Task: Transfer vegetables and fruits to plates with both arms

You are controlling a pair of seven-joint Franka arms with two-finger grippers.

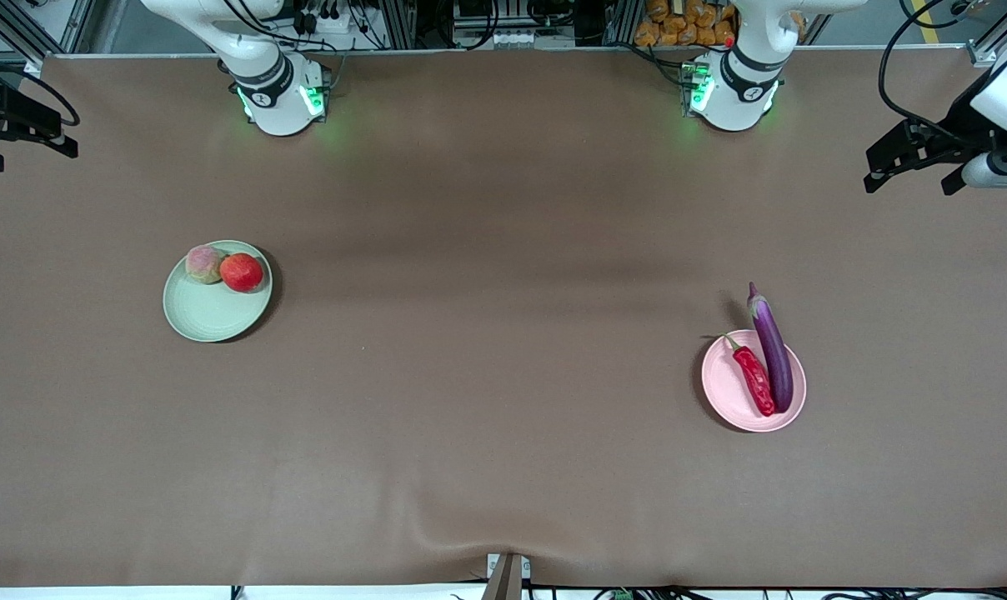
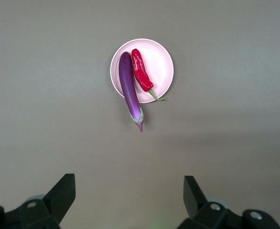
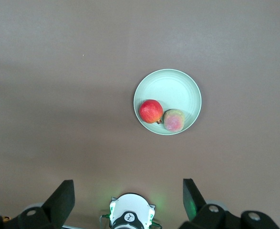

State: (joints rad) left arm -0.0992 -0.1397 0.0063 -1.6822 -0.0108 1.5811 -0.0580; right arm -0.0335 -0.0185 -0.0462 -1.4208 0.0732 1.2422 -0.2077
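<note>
Pomegranate and peach lay touching on the green plate, toward the right arm's end of the table, both crowded against the rim on the side farther from the front camera. Chili pepper and eggplant lay side by side on the pink plate, toward the left arm's end. The eggplant's stem end stuck out past the rim over the brown table cover; the pepper's green stem also reached the rim.

Left gripper was raised high, over the edge of the table at its own end, with jaws spread wide and nothing between them. Right gripper was likewise raised with jaws wide apart and empty; in the front view only a dark part of it showed at the frame edge. Both arms appeared to be waiting.

Judgement: all four items looked placed, so the task seemed essentially done.

Risks from here:
- Eggplant overhang: a knock to the plate or table could tip or roll it off.
- Pomegranate and peach are round and sit near the rim, so a jolt could send one over.
- An arm sweeping low on its way back could clip a plate.
</note>
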